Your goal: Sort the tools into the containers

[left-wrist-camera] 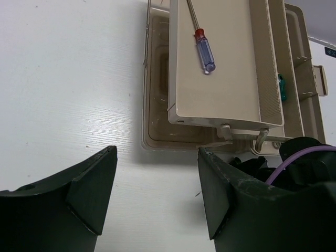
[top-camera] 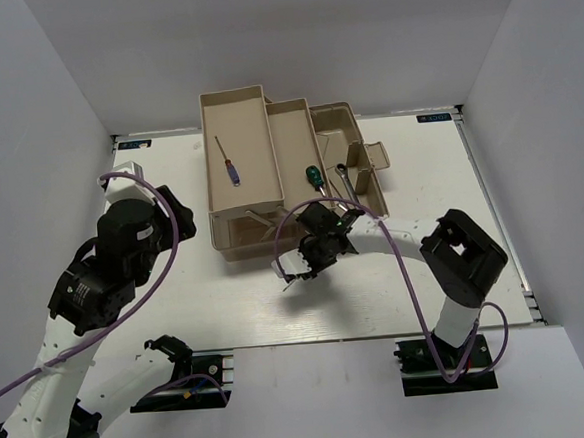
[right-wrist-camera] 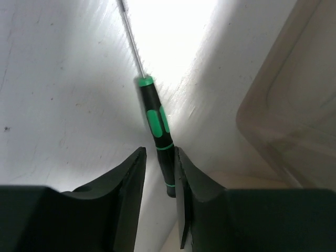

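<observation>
My right gripper (right-wrist-camera: 159,153) is low over the table, just in front of the toolbox base (top-camera: 236,245). Its jaws are narrowly open and straddle the handle of a thin black-and-green precision screwdriver (right-wrist-camera: 156,123). The right finger touches the handle and a small gap shows on the left. A blue-handled precision screwdriver (top-camera: 230,169) lies in the raised left beige tray (top-camera: 256,131), also in the left wrist view (left-wrist-camera: 205,53). A green stubby screwdriver (top-camera: 314,175) and a silver wrench (top-camera: 346,181) lie in the trays on the right. My left gripper (left-wrist-camera: 157,153) is open, empty, left of the toolbox.
The toolbox's trays are fanned open toward the back, and a beige handle (top-camera: 376,159) sticks out at its right side. The toolbox base corner (right-wrist-camera: 286,121) is just behind my right gripper. Grey walls enclose the white table (top-camera: 453,228) on three sides.
</observation>
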`<action>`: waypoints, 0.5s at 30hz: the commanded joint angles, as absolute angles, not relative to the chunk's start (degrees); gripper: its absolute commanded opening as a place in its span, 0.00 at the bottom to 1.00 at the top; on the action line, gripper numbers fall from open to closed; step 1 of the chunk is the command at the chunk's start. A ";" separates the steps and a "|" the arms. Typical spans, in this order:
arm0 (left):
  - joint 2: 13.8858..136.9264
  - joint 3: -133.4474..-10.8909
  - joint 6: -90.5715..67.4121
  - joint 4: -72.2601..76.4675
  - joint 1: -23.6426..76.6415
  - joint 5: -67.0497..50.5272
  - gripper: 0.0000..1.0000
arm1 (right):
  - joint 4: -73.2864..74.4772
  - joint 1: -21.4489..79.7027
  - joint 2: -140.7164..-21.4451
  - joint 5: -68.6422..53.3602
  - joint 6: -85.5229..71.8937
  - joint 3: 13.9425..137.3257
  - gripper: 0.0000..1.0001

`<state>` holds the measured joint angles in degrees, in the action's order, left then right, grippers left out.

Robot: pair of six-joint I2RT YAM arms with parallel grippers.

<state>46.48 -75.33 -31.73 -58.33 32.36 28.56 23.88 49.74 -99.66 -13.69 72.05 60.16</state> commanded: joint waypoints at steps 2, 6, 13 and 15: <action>45.97 -76.03 -32.17 -58.28 32.08 29.44 0.73 | 29.71 49.30 -97.30 -13.54 73.21 56.87 0.33; 45.97 -75.50 -32.17 -57.74 32.08 28.83 0.73 | 27.33 49.31 -95.89 -11.95 74.00 51.70 0.36; 46.49 -75.50 -32.17 -57.74 32.08 28.30 0.73 | 29.27 49.39 -94.05 -13.27 77.33 49.13 0.38; 46.49 -75.50 -32.17 -57.74 32.08 28.30 0.73 | 29.27 49.39 -93.61 -14.14 77.78 48.60 0.38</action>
<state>46.44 -75.33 -31.99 -58.26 32.36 28.47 23.79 49.52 -93.01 -13.74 76.05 51.35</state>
